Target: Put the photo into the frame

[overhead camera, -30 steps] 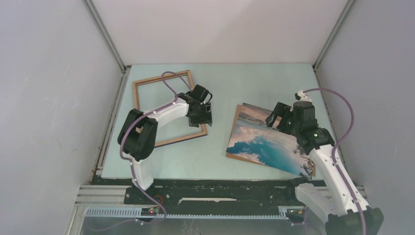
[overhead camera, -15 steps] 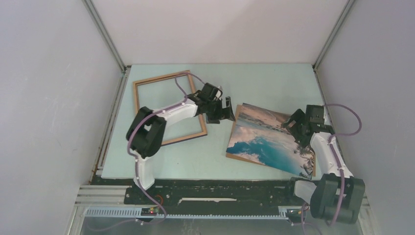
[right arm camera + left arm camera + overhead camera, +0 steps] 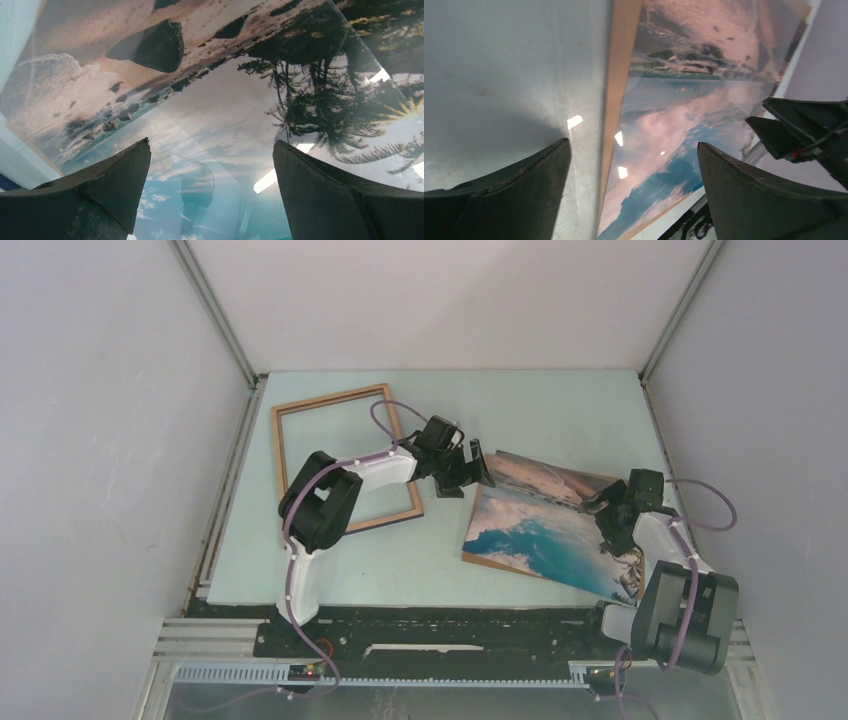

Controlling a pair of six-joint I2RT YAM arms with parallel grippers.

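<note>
At the near edge of the counter point(image 3: 540, 410) the two arm bases stand side by side. Just beyond the right base lies the photo point(image 3: 530, 525), picture side up on the right half of the counter and turned at a slant. Its far right corner is hidden under the right arm. The right hand point(image 3: 605, 508) hangs low over the photo's right part. In the right wrist view, the right hand point(image 3: 211, 145) has its fingers spread wide, with glossy sea, cloud and dark palm trees of the photo point(image 3: 200, 100) between them. Nothing is gripped.

Farther in, the left hand point(image 3: 478, 468) reaches across to the photo's far left corner. In the left wrist view, the left hand point(image 3: 634, 145) also has its fingers wide apart. They straddle the brown-bordered left edge of the photo point(image 3: 684, 100), with one finger over bare counter and the other over the print.

Farthest, at the far left, the frame point(image 3: 332, 397) lies flat with its brown wood face up, apart from the photo. The left arm crosses over its near edge and right side.
</note>
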